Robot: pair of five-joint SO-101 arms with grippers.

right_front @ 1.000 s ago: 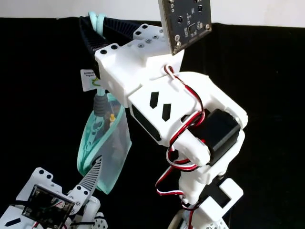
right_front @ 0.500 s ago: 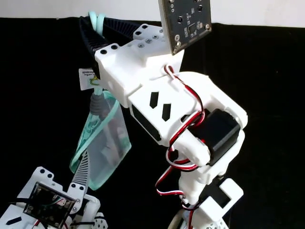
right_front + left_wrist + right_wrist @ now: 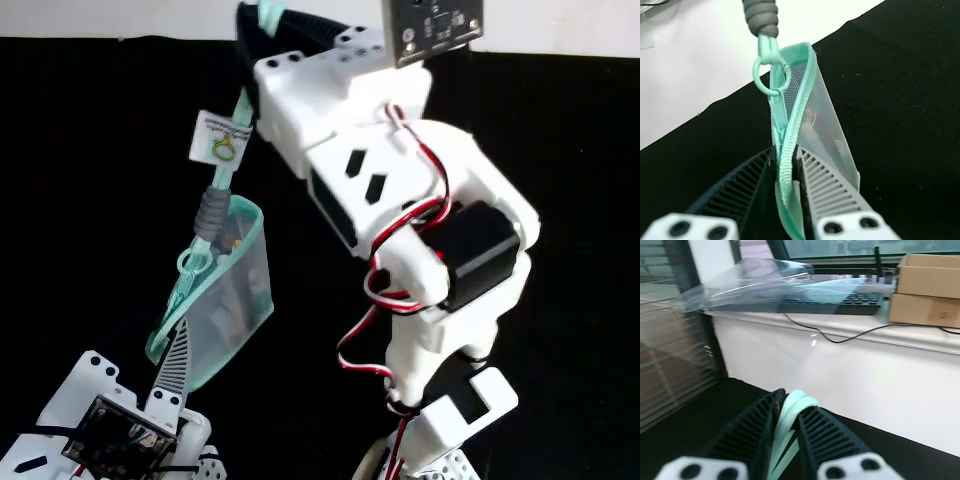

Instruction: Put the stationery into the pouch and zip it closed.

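- The left claw (image 3: 183,343) is clenched on the lower end of the pouch (image 3: 228,300), its ribbed fingers (image 3: 812,175) pinching the mint zipper edge from both sides.
- The right claw (image 3: 262,28) is clamped on the mint strap (image 3: 792,407), high up by the counter's far edge.
- The pouch hangs slanted in the air between the two claws, off the black counter (image 3: 90,200).
- Its upper rim bows open, and the stationery (image 3: 815,125) shows through the translucent wall.
- A grey wrap (image 3: 212,212) and a white tag (image 3: 222,140) sit on the strap above the zipper ring (image 3: 762,77).
- The pouch's outer edge hangs near the right arm's white body without touching it. Black counter spreads wide on its other side.
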